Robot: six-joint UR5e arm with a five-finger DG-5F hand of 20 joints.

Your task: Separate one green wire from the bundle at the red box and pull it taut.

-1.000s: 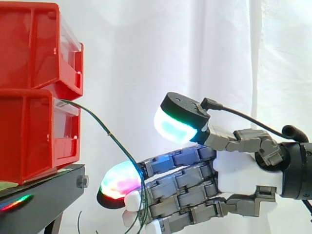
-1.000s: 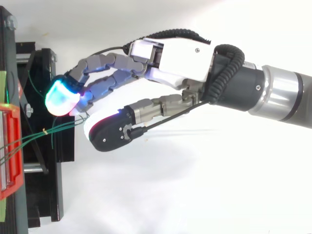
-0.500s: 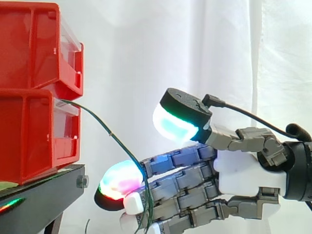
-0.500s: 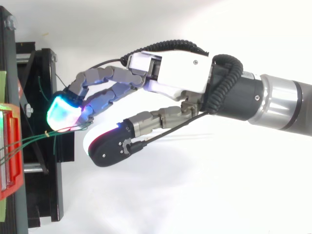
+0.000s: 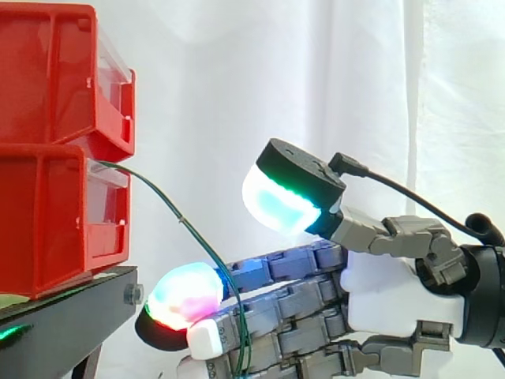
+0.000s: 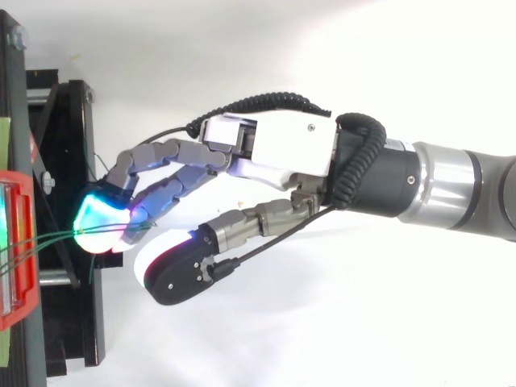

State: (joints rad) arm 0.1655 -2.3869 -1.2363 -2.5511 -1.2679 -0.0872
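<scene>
Side view: a bundle of green wires leaves the front of the lower red box, arcs out and down clear of the black stand, and hangs down across the near side of the fingers of the hand, which reaches in from the right in front of the white curtain. A second red box sits stacked on top of the lower one. Fingers are partly bent and lie close together, glowing fingertips pointing at the stand; the thumb is lifted well clear above them and touches nothing. Wire hangs loose against the fingers, not clamped; no thumb grip on it. From the top view, the bundle fans out from the red box as several thin green strands running to the fingertips, with no single strand caught there. Wire has visible slack: it curves rather than running straight. Judgement: no wire is separated yet, the pulling not yet done. Next move calls for the thumb to come down or the fingers to squeeze so one strand cannot slip, then a steady draw away from the box until the curve straightens. Risk: dragging neighbouring strands along, or the wire sliding out between the fingers.
</scene>
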